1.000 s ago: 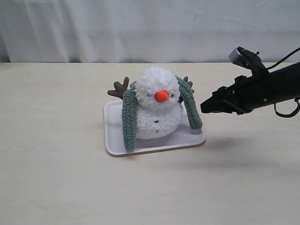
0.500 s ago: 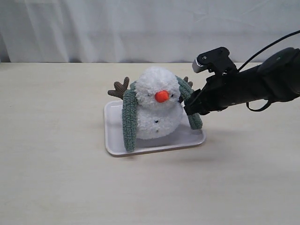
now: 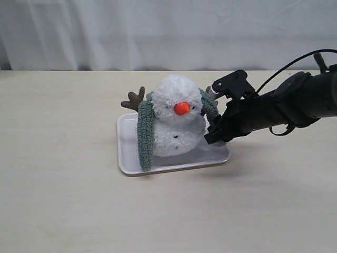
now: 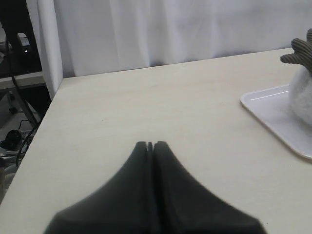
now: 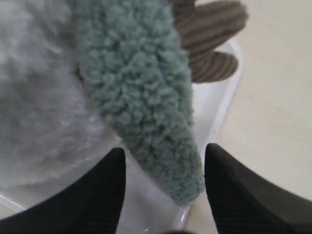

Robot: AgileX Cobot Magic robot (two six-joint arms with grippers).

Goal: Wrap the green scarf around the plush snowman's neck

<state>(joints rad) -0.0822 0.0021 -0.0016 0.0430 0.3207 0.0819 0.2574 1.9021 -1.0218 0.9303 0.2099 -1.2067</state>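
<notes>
Straddling one hanging end of the green scarf (image 5: 141,97), right hand (image 5: 163,152) apart, nothing clamped; scarf drapes over the plush snowman (image 3: 176,124) on the white tray (image 3: 126,153) (left hand (image 4: 150,145) pressed together above the table (image 4: 146,97)).

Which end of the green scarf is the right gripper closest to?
The scarf end hanging on the exterior view's right side of the plush snowman: its tip sits inside the open right gripper. The other end hangs untouched.
</notes>
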